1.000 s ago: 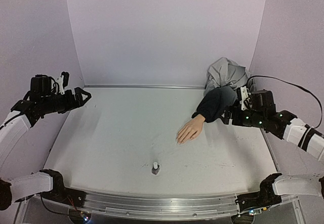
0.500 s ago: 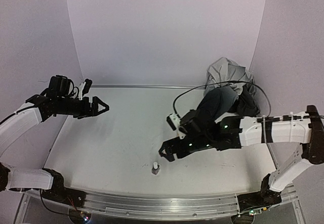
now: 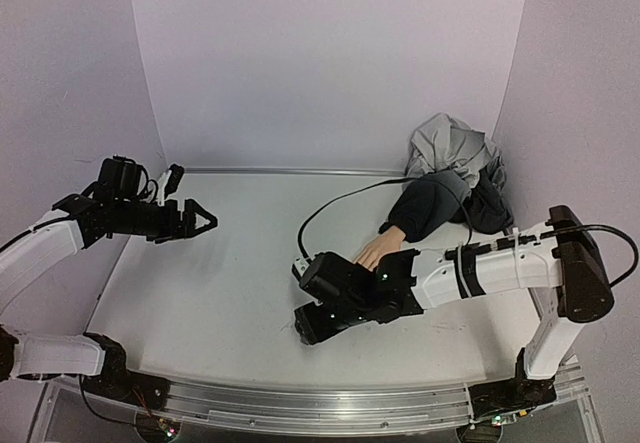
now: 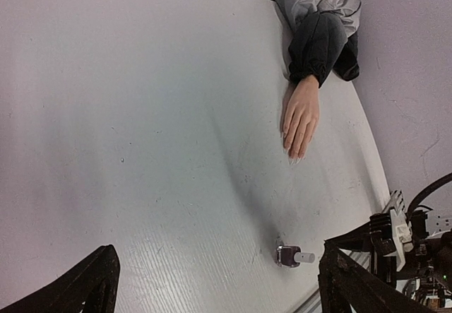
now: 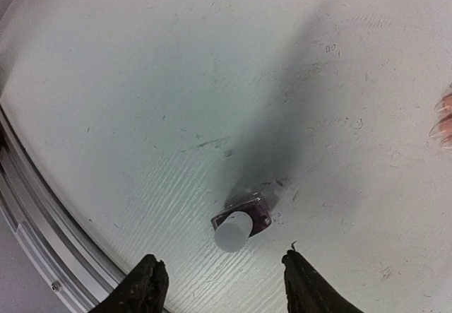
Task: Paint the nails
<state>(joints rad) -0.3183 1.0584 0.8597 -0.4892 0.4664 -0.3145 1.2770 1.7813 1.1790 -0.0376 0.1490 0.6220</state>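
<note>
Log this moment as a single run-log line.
right gripper: open, over bottle, not gripping | left gripper: open, hovering | mannequin hand: flat on table

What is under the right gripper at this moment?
A small dark bottle with a white cap stands upright on the table, just beyond the right gripper's parted fingertips. In the top view the gripper covers it.
</note>
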